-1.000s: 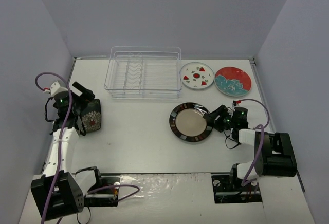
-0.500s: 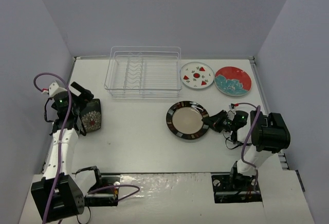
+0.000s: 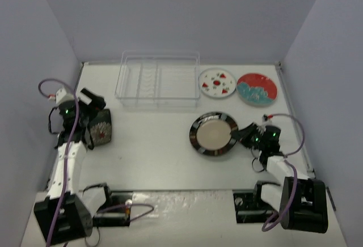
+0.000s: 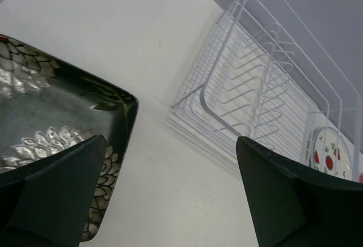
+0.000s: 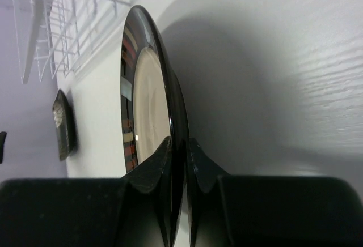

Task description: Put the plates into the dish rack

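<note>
The white tabletop (image 3: pixel 153 156) carries everything. At its far edge stands the dish rack (image 3: pixel 157 80), clear wire and blurred in the overhead view, so its prongs are hard to make out. The left wrist view cuts off its far end.

Just right of the rack lie the white red-spotted plate (image 3: pixel 218 82) and, touching or nearly touching it, the red-and-teal plate (image 3: pixel 257 88). The left wrist view shows only a sliver of the spotted one behind the rack wires.

The black-rimmed plate (image 3: pixel 214 133) sits right of centre, nearer the arms. The right end effector (image 5: pixel 178 145) is pinched tight on its rim. Its wrist view sees the plate edge-on, and whether the far edge rests on the tabletop is unclear.

The black floral plate (image 3: pixel 100 127) is at the far left, partly under the left arm. The left end effector (image 4: pixel 170 142) stands wide apart, one finger (image 4: pixel 57 190) over the plate's corner. There is no contact.
</note>
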Tool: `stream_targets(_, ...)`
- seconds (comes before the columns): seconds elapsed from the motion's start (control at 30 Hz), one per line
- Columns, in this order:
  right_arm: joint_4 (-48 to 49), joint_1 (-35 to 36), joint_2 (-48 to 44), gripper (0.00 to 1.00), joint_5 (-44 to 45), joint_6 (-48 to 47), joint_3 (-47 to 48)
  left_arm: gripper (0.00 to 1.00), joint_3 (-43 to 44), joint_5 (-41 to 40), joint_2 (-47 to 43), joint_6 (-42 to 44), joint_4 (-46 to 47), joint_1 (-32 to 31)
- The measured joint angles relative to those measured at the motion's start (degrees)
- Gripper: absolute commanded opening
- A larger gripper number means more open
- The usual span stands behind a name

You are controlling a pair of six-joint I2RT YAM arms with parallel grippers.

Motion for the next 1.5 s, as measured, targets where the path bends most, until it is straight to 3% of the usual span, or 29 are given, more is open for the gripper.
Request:
stream_targets(0.1, -12.0, -0.1, -12.9, 0.0, 4.3, -2.4, 2.4, 0.97, 0.0, 3.6, 0.1, 0.1, 2.7, -1.9)
stream_targets(0.2, -20.7, -0.4, -20.4, 0.0, 6.4, -3.5, 6.6, 0.97, 0.9, 9.9, 1.8, 1.4, 7.3, -7.7)
stream_targets(0.37, -25.7, -0.5, -24.5, 0.0, 5.5, -2.9, 10.2, 0.97, 5.7, 23.3, 8.7, 4.2, 14.7, -18.8)
stream_targets(0.53, -30.2, -0.5, -26.2, 0.0, 4.5, -2.8, 11.7, 0.97, 9.0, 34.6, 16.1, 4.4, 21.2, -25.6)
stream_targets(0.97, -20.4, -0.3, -28.2, 0.0, -3.8, 5.5, 15.5, 0.97, 15.7, 50.6, 34.8, -6.2, 37.7, -33.9)
stream_targets(1.17, -15.5, 0.3, -28.2, 0.0, -5.5, 8.2, 15.6, 0.97, 21.2, 55.8, 46.4, -20.3, 53.6, -38.8)
stream_targets(1.3, -13.5, 1.1, -27.2, 0.0, -6.1, 9.0, 15.6, 0.66, 25.5, 58.5, 54.0, -30.8, 63.5, -41.1)
stream_targets(1.5, -14.5, 1.5, -25.5, 0.0, -4.8, 6.9, 15.5, 0.0, 27.9, 60.3, 57.4, -40.3, 68.6, -41.6)
